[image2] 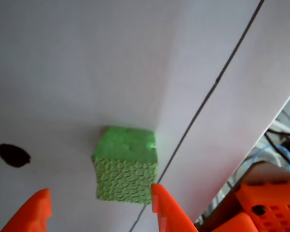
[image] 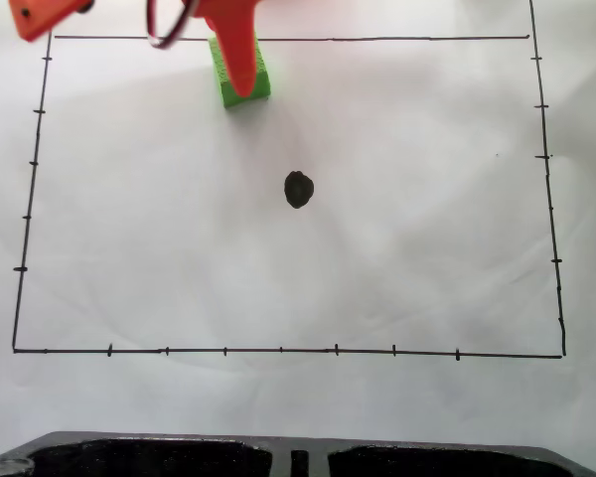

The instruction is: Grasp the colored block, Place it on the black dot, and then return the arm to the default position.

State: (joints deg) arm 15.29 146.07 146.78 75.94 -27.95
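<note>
The colored block (image: 240, 81) rests on the white paper (image: 397, 248) near the top edge of the drawn rectangle in the fixed view, just inside the upper border line (image: 377, 40). It is a cube and has no evident long axis. In the fixed view its edges stand slightly rotated against the border lines. In the wrist view the colored block (image2: 126, 164) shows a pebbled top face and a smooth side face.

Hidden or cut off: in the fixed view an orange finger (image: 236, 50) of the arm crosses the middle of the block and covers part of its top. The upper part of the arm runs out of the top edge. A looped wire (image: 169, 30) hangs beside it. A separate orange part (image: 45, 15) is cut off at the top-left corner. In the wrist view the bases of both fingers lie below the lower edge.

The hand (image2: 100, 205) stands open and has hold of nothing. In the wrist view the left fingertip (image2: 38, 205) is clear of the block. The right fingertip (image2: 162, 200) sits at the block's lower right corner; contact cannot be confirmed. The block lies just beyond the gap between the tips, offset toward the right finger.

The black dot (image: 298, 189) lies near the centre of the rectangle, well apart from the block. In the wrist view the black dot (image2: 13, 155) appears to the left of the block. A dark moulded edge (image: 278, 457) lines the bottom of the fixed view.
</note>
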